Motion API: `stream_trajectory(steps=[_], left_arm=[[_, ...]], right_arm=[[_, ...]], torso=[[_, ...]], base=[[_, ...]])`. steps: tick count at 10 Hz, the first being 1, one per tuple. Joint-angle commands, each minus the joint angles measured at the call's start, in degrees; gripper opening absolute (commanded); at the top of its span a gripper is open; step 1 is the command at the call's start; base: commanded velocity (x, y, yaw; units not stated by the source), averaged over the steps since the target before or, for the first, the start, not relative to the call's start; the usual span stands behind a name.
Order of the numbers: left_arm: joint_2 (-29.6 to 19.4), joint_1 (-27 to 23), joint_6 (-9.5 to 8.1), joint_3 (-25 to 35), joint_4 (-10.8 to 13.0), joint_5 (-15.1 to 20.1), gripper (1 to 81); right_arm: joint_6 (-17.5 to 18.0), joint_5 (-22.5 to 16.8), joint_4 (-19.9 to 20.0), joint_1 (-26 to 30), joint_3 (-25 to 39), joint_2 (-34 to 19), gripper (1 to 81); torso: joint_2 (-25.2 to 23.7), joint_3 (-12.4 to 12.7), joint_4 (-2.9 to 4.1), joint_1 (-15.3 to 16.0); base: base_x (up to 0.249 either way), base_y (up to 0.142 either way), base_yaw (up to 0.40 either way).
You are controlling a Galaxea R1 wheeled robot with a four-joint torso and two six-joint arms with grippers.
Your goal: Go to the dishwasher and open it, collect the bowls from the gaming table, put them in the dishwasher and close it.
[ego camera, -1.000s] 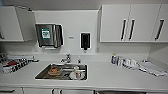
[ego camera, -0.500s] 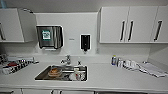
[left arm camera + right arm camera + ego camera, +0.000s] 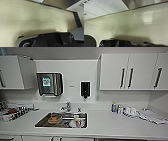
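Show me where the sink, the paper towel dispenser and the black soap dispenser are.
sink (image 3: 41,123): head view, on its bare steel floor.
paper towel dispenser (image 3: 50,84): head view, middle of its steel front.
black soap dispenser (image 3: 85,89): head view, middle of its body.

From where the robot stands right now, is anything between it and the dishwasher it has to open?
I cannot tell. The head view faces the counter with the sink and wall cabinets; only a dark strip at the lower edge hints at an appliance front. Both wrist views look at pale floor.
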Motion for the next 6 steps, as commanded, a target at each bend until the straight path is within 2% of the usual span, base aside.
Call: stream_trajectory(steps=[1, 3, 6], left_arm=[[0.23, -4.0, -0.04, -1.86, 0.08, 2.03, 81.1], [0.85, -4.0, -0.04, -2.13, -0.27, 1.95, 81.1], [1.64, -4.0, -0.04, -2.13, -0.27, 1.86, 81.1]], right_arm=[[2.3, -2.42, 2.04, 12.01, 12.44, -9.23, 81.1], [4.4, -4.69, 3.36, 16.41, 16.68, -10.66, 81.1], [8.27, -5.76, 7.05, 20.79, 18.02, -10.48, 81.1]], torso=[[0.0, 0.0, 0.0, 0.0], [0.0, 0.0, 0.0, 0.0], [0.0, -0.02, 0.0, 0.0]], base=[[0.0, 0.0, 0.0], [0.0, 0.0, 0.0], [0.0, 0.0, 0.0]])
